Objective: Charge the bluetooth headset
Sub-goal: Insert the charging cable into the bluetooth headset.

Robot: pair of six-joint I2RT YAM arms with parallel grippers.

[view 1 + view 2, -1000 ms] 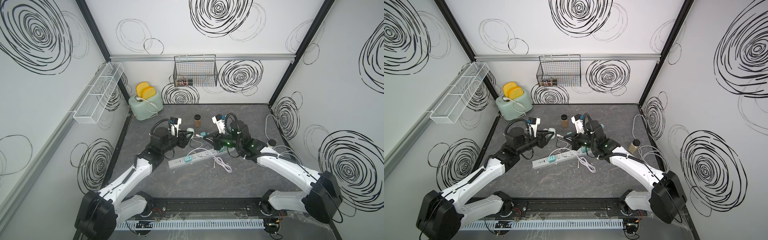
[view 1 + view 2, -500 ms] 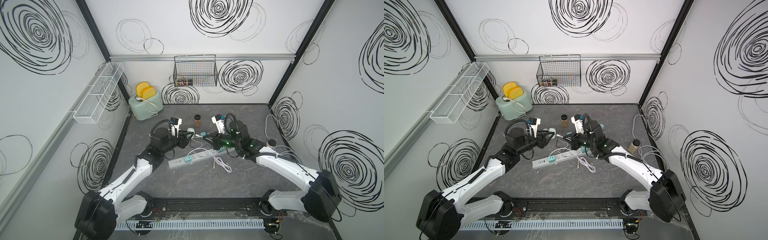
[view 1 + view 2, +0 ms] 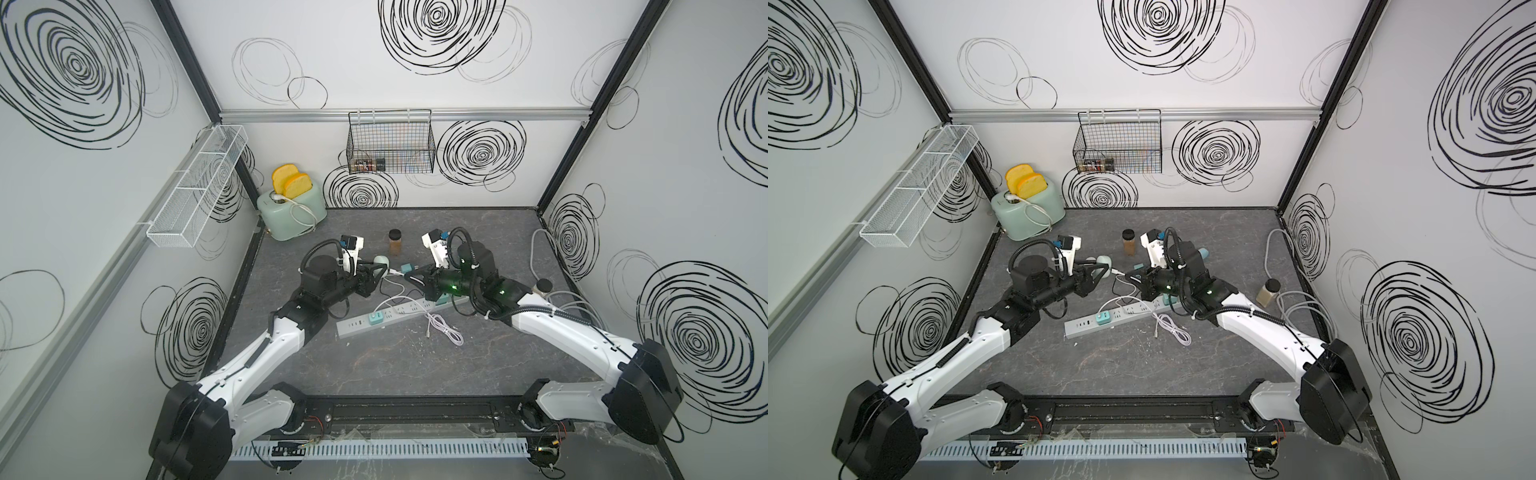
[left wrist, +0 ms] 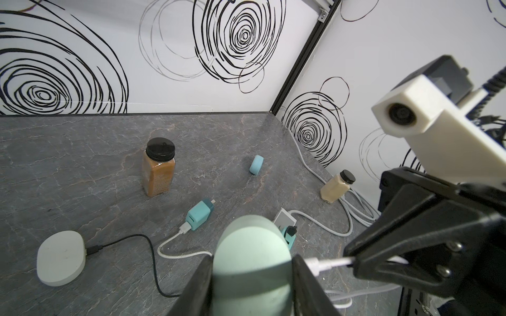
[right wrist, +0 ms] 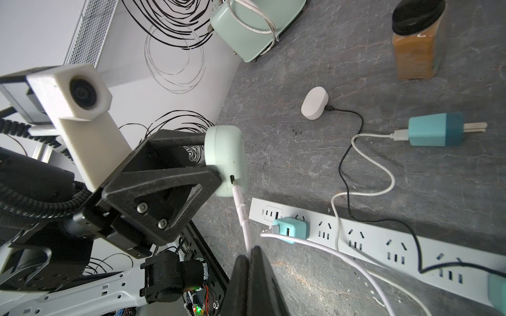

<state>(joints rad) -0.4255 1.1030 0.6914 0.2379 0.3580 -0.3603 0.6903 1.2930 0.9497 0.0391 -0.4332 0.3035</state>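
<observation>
Clamping the case (image 5: 226, 153), the left gripper (image 4: 252, 276) faced the right gripper (image 5: 250, 254), pinched on the cable (image 5: 246, 232); the plug (image 5: 237, 195) touched the port (image 5: 232, 179), seemingly unseated.

both arms stretch low and inward, wrists level, meeting just beyond the power strip (image 3: 390, 318). the left pincer (image 3: 379, 268) grips the mint headset case (image 4: 252, 246) between its jaws. the right pincer (image 3: 409, 277), facing it tip to tip, is pinched tight on the white cable plug (image 5: 239, 202).
</observation>
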